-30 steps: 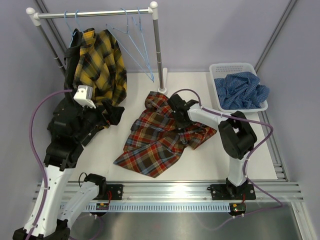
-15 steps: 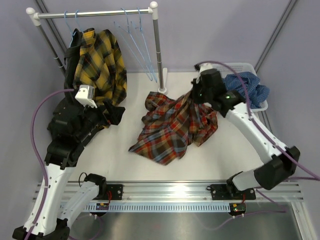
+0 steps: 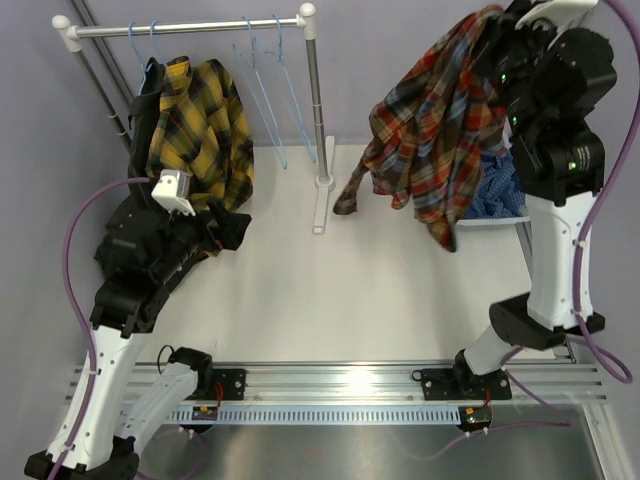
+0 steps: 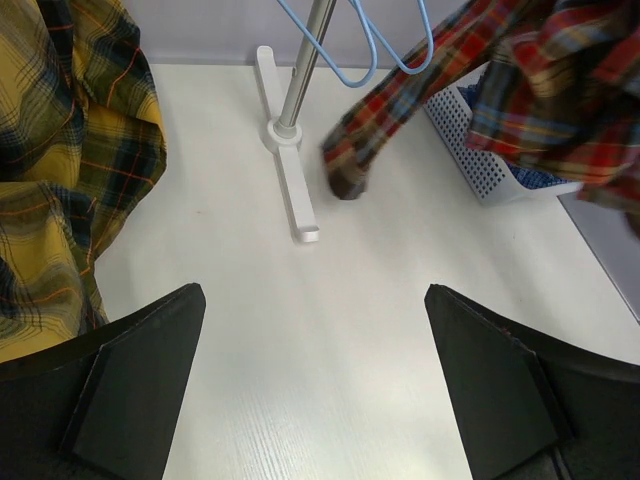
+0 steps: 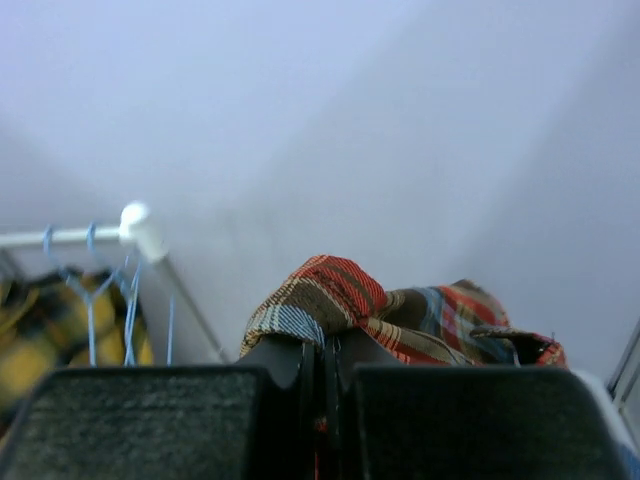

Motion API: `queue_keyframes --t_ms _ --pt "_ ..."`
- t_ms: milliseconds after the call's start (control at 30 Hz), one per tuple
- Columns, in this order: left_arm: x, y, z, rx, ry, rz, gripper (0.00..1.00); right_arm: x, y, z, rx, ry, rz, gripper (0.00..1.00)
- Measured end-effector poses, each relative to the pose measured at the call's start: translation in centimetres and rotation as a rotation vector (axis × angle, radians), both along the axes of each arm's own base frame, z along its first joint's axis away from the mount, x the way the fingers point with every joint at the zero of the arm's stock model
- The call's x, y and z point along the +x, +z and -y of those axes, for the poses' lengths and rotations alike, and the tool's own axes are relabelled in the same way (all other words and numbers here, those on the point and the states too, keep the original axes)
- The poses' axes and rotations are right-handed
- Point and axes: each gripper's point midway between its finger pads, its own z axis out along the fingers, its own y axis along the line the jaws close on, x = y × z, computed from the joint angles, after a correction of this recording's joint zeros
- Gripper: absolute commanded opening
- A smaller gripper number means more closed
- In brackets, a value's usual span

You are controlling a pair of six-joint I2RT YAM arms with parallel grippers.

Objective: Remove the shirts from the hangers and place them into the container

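One shirt aloft | right gripper (image 5: 325,360) clamped on red plaid shirt (image 3: 430,130), held high far right, likely so its hem clears the container (image 3: 490,222) beneath | left gripper (image 4: 315,390) agape, empty, near left

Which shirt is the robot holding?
The red plaid shirt: it dangles from the raised right hand. The yellow plaid shirt hangs at the rail, and the blue shirt lies in the basket.
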Motion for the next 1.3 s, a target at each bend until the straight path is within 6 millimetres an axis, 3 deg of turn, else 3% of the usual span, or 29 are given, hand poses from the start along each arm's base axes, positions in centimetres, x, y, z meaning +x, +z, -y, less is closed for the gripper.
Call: queue_keyframes --t_ms 67,133,333,600,1033,1300 --pt "0.0 0.0 0.0 -0.004 0.000 -0.001 0.99 1.2 2.5 1.7 0.017 -0.055 0.079 0.00" --pt "-0.1 0.1 0.0 -0.009 0.000 -0.002 0.99 2.4 3.4 3.2 0.025 -0.106 0.116 0.00" --pt "-0.2 -0.8 0.2 -0.021 -0.005 -0.026 0.99 5.8 2.3 8.2 0.022 -0.250 0.120 0.00" --pt "-0.1 -1.4 0.3 -0.021 -0.007 -0.042 0.99 6.8 2.5 16.3 0.075 -0.401 0.149 0.00" --pt "0.5 -2.8 0.8 -0.014 -0.019 -0.091 0.99 5.5 4.3 21.7 0.204 -0.414 0.236 0.00" --pt "0.8 -3.3 1.1 -0.021 -0.026 -0.120 0.99 5.0 5.0 23.1 0.233 -0.400 0.269 0.00"
